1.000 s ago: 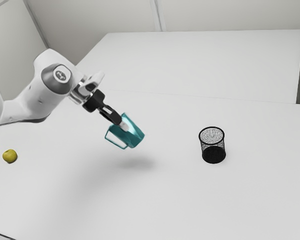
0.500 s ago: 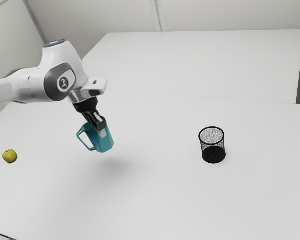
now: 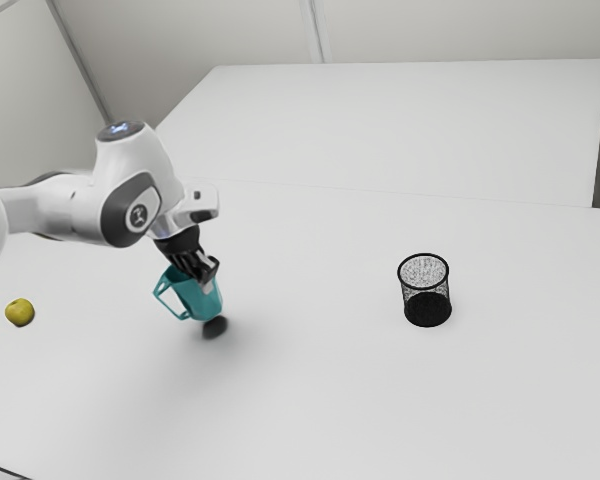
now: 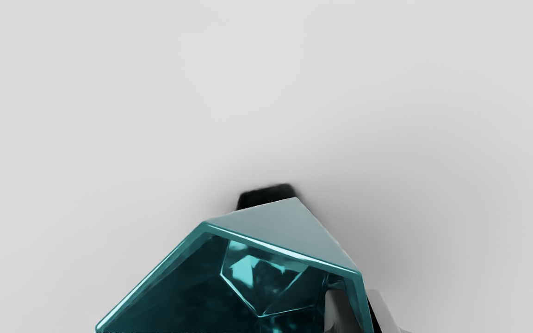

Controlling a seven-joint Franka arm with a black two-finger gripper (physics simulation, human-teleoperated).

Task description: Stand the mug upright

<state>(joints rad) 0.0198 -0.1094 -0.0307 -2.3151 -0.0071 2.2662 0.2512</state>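
Arm (image 3: pixel 72 207) bends steeply down, tool (image 3: pixel 208 277) gripping the tilted mug (image 3: pixel 198 302) by its wall.

Robot arms: 1 (image 3: pixel 130 170). Grippers: 1 (image 3: pixel 210 274), with 2 fingers (image 4: pixel 339 312) that we count in the wrist view. Mugs: 1 (image 3: pixel 203 303), teal, having 1 handle (image 3: pixel 168 306). Yellow fruits: 1 (image 3: pixel 20 312). Black mesh cups: 1 (image 3: pixel 427 308). By our tally, small loose items come to 3 in all: 1 mug, 1 fruit, 1 mesh cup. White tables (image 3: pixel 320 400): at least 1; whether the seam parts 2, we cannot tell.
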